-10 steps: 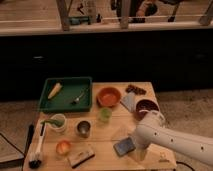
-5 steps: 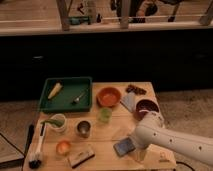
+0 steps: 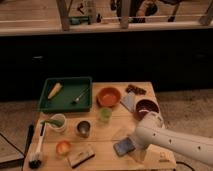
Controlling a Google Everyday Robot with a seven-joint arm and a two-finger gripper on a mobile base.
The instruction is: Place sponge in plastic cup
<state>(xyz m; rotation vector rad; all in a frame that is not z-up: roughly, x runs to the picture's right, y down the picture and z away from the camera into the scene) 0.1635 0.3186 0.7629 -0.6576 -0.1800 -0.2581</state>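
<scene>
One sponge (image 3: 123,146) lies right at our gripper (image 3: 133,144), whose grip we cannot tell; our arm (image 3: 175,144) reaches in low from the right.

The light-tan wooden surface (image 3: 102,142) shows a small flat blue sponge pad (image 3: 124,146) with a lighter edge at five o'clock. The gripper (image 3: 134,144) of the white robot arm (image 3: 172,144) sits there, just at the pad's right. A pale-green translucent plastic cup (image 3: 104,115) stands near the middle. At ten o'clock a deep-green rectangular tray (image 3: 66,103) holds a yellow corn cob (image 3: 55,90). A round orange bowl (image 3: 109,96) is at twelve, a dark-maroon round bowl (image 3: 146,107) at two, a tan-and-black block (image 3: 81,156) at six.
</scene>
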